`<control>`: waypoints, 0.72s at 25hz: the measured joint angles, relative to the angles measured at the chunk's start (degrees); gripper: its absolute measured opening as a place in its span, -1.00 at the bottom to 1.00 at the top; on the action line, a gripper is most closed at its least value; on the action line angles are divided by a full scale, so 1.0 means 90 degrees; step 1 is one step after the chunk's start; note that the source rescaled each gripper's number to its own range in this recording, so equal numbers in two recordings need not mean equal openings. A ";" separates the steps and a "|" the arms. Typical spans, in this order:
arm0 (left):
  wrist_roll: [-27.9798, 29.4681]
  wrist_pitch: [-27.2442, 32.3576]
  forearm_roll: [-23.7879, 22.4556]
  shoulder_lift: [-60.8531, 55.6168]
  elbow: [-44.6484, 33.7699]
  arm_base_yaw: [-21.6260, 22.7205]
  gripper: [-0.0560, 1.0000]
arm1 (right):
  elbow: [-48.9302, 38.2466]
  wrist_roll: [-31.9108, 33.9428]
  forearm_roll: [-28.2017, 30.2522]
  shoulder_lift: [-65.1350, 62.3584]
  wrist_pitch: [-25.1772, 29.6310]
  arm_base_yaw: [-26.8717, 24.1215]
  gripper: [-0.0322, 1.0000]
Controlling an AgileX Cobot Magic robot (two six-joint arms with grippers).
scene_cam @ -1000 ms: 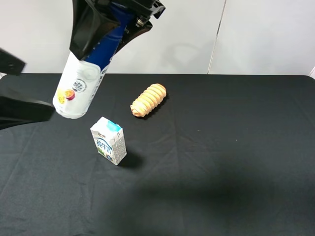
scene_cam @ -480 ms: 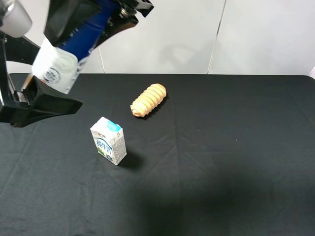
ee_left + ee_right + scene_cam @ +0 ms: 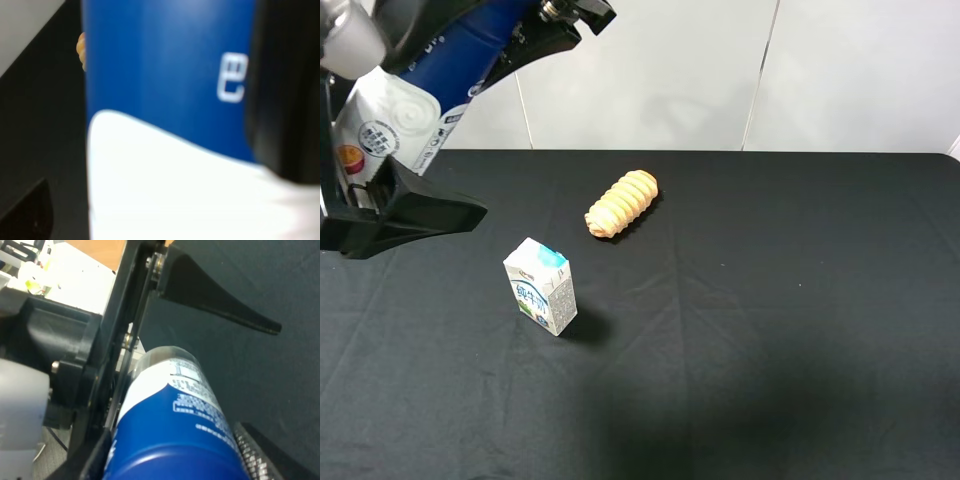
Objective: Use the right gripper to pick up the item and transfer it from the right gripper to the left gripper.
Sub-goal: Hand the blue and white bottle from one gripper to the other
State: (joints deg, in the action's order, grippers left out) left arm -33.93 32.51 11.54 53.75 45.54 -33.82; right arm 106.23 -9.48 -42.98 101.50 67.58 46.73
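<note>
Black table [image 3: 770, 300] spreads wide below both grippers. My right gripper [image 3: 470, 45] pinches the item [image 3: 395, 110], white with blue label, tilted; its base sits between my left gripper's [image 3: 400, 195] spread fingers.

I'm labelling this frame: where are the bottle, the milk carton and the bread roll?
bottle [image 3: 395, 118], exterior high view, white lower body.
milk carton [image 3: 542, 296], exterior high view, front face.
bread roll [image 3: 622, 203], exterior high view, ridged middle.

A small white-and-teal milk carton [image 3: 540, 286] stands upright on the black tablecloth [image 3: 770, 330], left of centre. A ridged golden bread roll [image 3: 622, 203] lies beyond it, well apart, nearer the white wall [image 3: 840, 70].
</note>
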 joint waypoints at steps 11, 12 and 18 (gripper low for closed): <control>-0.0006 -0.0140 0.0308 0.0000 0.0000 0.0000 0.91 | 0.0000 0.0000 -0.0012 0.0000 0.0000 0.0000 -0.90; -0.0006 -0.0166 0.0308 0.0000 0.0000 0.0000 0.90 | 0.0000 0.0000 -0.0012 0.0000 0.0000 0.0000 -0.90; -0.0006 -0.0182 0.0311 0.0000 0.0000 0.0000 0.55 | 0.0000 0.0000 -0.0012 0.0000 0.0000 0.0000 -0.90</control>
State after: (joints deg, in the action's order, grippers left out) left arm -33.98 30.87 14.33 53.75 45.54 -33.82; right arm 106.23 -9.48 -43.09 101.50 67.58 46.73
